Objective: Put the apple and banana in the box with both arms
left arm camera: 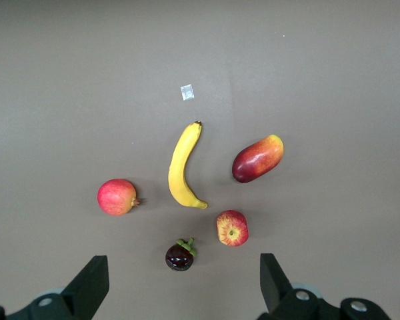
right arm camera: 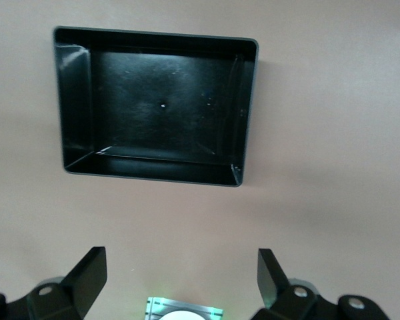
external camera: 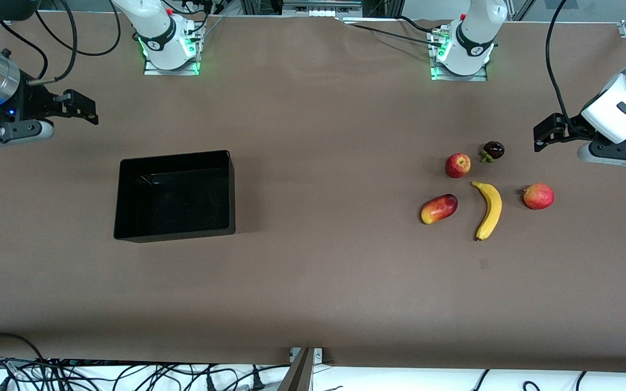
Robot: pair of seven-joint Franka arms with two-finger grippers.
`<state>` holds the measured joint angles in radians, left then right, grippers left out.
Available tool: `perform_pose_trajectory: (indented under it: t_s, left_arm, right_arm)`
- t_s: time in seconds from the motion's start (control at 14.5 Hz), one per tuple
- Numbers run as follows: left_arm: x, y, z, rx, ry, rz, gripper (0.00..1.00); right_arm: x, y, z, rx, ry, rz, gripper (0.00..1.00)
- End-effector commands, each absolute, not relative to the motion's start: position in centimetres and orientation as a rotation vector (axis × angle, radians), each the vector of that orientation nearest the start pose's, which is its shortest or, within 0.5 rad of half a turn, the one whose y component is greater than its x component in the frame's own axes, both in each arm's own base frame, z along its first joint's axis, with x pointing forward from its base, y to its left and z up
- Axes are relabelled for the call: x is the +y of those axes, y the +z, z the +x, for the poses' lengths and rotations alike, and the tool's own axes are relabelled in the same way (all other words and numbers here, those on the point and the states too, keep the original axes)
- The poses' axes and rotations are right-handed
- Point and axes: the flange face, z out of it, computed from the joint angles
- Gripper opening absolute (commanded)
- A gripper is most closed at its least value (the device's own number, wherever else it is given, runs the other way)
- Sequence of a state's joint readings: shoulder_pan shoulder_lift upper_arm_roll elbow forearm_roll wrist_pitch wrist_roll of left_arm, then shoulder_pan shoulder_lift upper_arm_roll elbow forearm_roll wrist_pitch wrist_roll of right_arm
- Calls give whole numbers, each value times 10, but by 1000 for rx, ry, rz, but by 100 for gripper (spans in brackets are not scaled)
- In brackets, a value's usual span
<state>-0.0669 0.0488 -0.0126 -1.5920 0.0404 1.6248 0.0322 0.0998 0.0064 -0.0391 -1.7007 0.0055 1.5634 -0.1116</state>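
The red apple [external camera: 457, 165] lies on the brown table toward the left arm's end, and also shows in the left wrist view [left arm camera: 232, 228]. The yellow banana [external camera: 489, 209] lies just nearer the front camera, and shows in the left wrist view too [left arm camera: 180, 170]. The black box [external camera: 175, 156] stands empty toward the right arm's end, and shows in the right wrist view [right arm camera: 153, 32]. My left gripper [external camera: 542, 137] [left arm camera: 183, 287] is open and empty, up beside the fruits. My right gripper [external camera: 86, 108] [right arm camera: 181, 275] is open and empty, up beside the box.
A red-yellow mango [external camera: 439, 208] lies beside the banana. A red-orange round fruit [external camera: 538, 196] lies on the banana's other flank. A dark mangosteen [external camera: 493, 150] lies beside the apple. A small pale patch [external camera: 484, 264] marks the table nearer the front camera than the banana.
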Motion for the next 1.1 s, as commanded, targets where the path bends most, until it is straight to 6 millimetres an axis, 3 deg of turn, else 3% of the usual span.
perform_pose_trajectory:
  t_s: [0.0, 0.41, 0.62, 0.76, 0.83, 0.9, 1.03]
  left_arm:
    - [-41, 596, 566, 206, 18, -3095, 100]
    - [-36, 594, 566, 203, 40, -3098, 100]
    - [-36, 594, 566, 203, 38, -3098, 100]
    - [-36, 596, 568, 203, 28, -3098, 100]
    - [-36, 596, 568, 205, 26, -3097, 100]
    - [-36, 596, 568, 205, 26, -3097, 100]
    - [-36, 596, 568, 205, 26, -3097, 100]
  right_arm:
    - [30, 508, 572, -282, 271, -3130, 100]
    - [-16, 339, 594, -231, 177, -3153, 100]
    - [-27, 264, 579, -199, 88, -3167, 100]
    - [-39, 233, 565, -164, 83, -3170, 100]
    - [-39, 227, 563, -160, 92, -3168, 93]
    - [-39, 226, 563, -158, 97, -3167, 77]
    - [-38, 227, 564, -160, 99, -3166, 20]
